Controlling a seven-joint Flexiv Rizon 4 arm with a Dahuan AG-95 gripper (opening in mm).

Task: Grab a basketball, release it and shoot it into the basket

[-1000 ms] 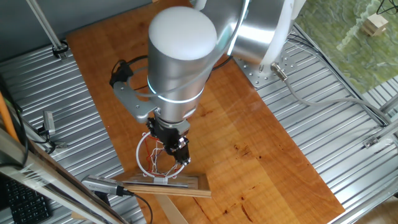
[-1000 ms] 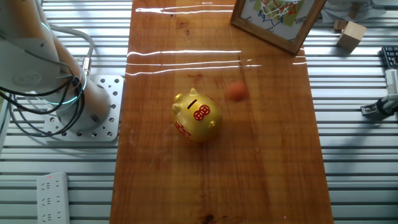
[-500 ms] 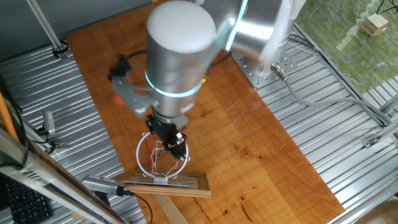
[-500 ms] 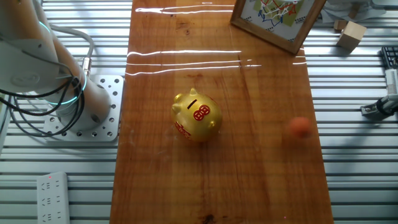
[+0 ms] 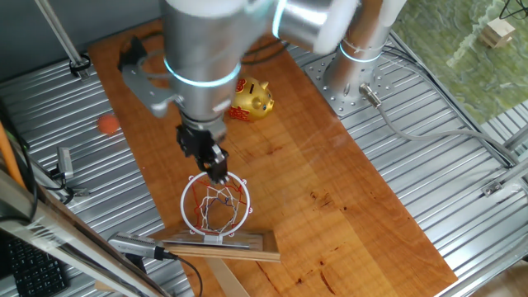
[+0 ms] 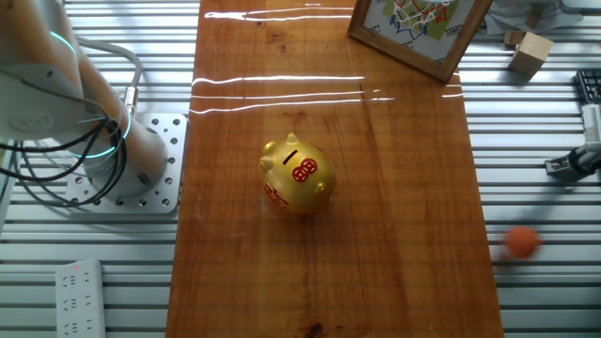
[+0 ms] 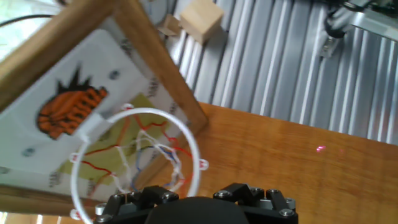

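Observation:
The basketball (image 5: pixel 108 124) is a tiny orange ball lying free on the metal slats beside the wooden board, far from the hoop; it also shows in the other fixed view (image 6: pixel 522 241). The basket (image 5: pixel 216 202) is a small ring with white and red net strings, fixed to a flat wooden backboard (image 5: pixel 219 246). In the hand view the ring (image 7: pixel 194 151) and the backboard (image 7: pixel 56 99) fill the left half. My gripper (image 5: pixel 213 163) hangs just above the ring's far rim, holds nothing and looks open. Its fingertips are hidden in the hand view.
A golden piggy bank (image 5: pixel 252 99) stands on the wooden board (image 5: pixel 330 190), also in the other fixed view (image 6: pixel 299 176). The arm's base (image 6: pixel 131 164) is bolted beside the board. A wooden block (image 7: pixel 200 18) and a metal clamp (image 6: pixel 573 161) lie on the slats.
The ball has rolled across the board and off its edge onto the metal slats. My arm has drawn back from over the hoop, uncovering the piggy bank.

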